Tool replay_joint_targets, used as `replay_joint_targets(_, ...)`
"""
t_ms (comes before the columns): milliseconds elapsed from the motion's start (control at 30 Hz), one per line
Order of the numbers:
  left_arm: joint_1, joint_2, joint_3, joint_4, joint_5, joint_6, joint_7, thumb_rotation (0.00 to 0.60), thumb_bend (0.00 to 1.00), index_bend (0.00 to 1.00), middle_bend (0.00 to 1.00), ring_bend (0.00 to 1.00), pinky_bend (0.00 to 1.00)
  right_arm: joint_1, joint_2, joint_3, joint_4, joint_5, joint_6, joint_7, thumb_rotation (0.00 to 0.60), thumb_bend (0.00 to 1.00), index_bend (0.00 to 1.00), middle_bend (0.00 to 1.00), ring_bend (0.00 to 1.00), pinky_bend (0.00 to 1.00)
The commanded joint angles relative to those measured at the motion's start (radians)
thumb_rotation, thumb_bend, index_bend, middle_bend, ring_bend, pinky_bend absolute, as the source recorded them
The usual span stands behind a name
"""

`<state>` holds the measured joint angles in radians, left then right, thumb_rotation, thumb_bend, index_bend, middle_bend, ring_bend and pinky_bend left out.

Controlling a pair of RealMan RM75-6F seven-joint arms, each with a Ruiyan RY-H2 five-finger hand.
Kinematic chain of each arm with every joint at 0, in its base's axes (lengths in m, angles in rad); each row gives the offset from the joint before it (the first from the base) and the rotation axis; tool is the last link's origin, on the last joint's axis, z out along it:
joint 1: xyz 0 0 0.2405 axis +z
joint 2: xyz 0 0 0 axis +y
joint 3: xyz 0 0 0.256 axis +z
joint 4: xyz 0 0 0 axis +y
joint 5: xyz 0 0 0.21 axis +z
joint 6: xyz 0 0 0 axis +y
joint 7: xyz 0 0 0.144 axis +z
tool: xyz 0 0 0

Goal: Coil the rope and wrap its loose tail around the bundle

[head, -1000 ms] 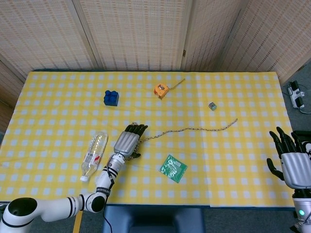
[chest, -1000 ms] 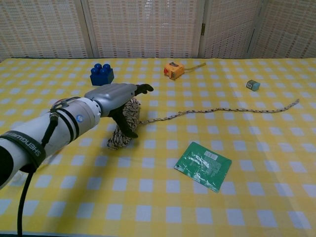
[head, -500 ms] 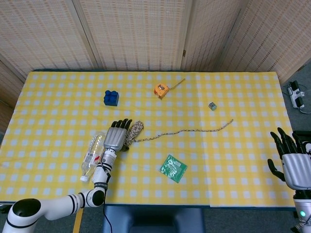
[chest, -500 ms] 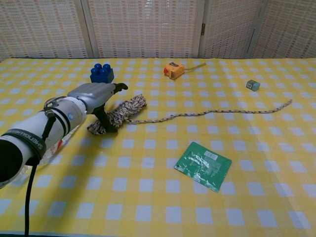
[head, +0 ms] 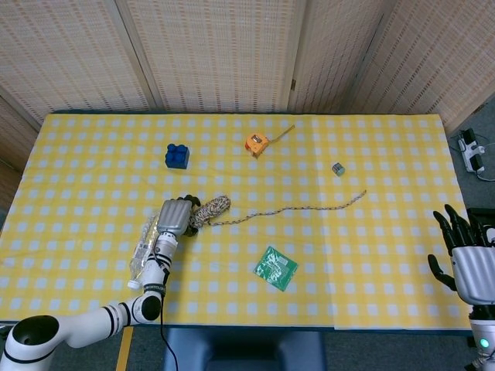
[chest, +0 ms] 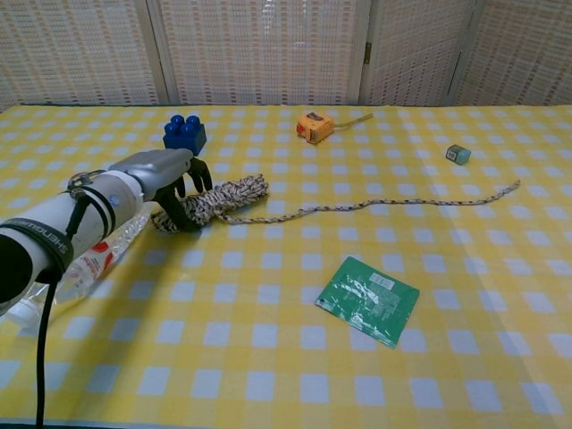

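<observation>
The speckled rope is partly coiled into a short bundle [head: 211,208] [chest: 224,198] lying on the yellow checked table. Its loose tail [head: 305,207] [chest: 393,203] runs right in a wavy line and ends near the right side. My left hand [head: 175,216] [chest: 164,181] grips the bundle's left end, with the fingers curled around it, close to a plastic bottle. My right hand [head: 469,261] hangs off the table's right front corner, fingers spread and holding nothing. The chest view does not show it.
A plastic bottle [head: 146,249] [chest: 86,262] lies just left of my left hand. A green packet [head: 276,267] [chest: 367,300] lies in front of the tail. Further back are a blue block [head: 177,155] [chest: 184,134], an orange tape measure [head: 257,144] [chest: 315,126] and a small grey cube [head: 338,168] [chest: 458,154].
My left hand has drawn back to the left with the bundle, laying it flat and dragging the tail's end leftward. The right hand has barely moved.
</observation>
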<state>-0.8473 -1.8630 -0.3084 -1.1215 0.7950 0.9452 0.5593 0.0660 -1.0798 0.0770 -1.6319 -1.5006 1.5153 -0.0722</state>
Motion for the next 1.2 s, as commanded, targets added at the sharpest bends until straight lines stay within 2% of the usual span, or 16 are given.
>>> replay_joint_targets(33,-0.001,-0.003,0.000,-0.006,-0.009,-0.005,-0.002,0.600,0.24,0.39,0.36,0.41,0.47,-0.002,-0.001,0.000,0.003,0.000,0.002,0.003,0.600,0.43,0.00,0.03,0.12,0.00)
replay_joint_targets(400,-0.027,-0.018,-0.015,-0.009,-0.035,-0.005,0.010,0.600,0.25,0.40,0.37,0.41,0.47,-0.005,-0.002,0.001,0.014,0.008,-0.001,0.015,0.600,0.43,0.00,0.03,0.13,0.00)
replay_joint_targets(667,-0.030,-0.011,-0.021,-0.018,-0.037,-0.012,-0.018,0.600,0.28,0.47,0.43,0.46,0.49,-0.002,-0.004,0.003,0.017,0.012,-0.008,0.015,0.600,0.43,0.00,0.03,0.13,0.00)
replay_joint_targets(867,-0.032,-0.030,-0.017,0.021,-0.023,-0.025,-0.058,0.600,0.38,0.54,0.50,0.51,0.53,-0.002,-0.002,0.004,0.016,0.016,-0.012,0.016,0.600,0.43,0.00,0.03,0.14,0.00)
replay_joint_targets(1033,-0.020,-0.034,-0.024,0.035,0.018,-0.038,-0.150,0.600,0.50,0.63,0.59,0.59,0.67,0.001,-0.002,0.005,0.017,0.020,-0.019,0.014,0.600,0.43,0.00,0.03,0.14,0.00)
replay_joint_targets(1200,-0.009,-0.007,-0.016,0.025,0.080,-0.072,-0.242,0.600,0.61,0.69,0.66,0.65,0.74,0.011,0.002,0.004,0.010,0.013,-0.030,0.010,0.600,0.43,0.01,0.05,0.16,0.00)
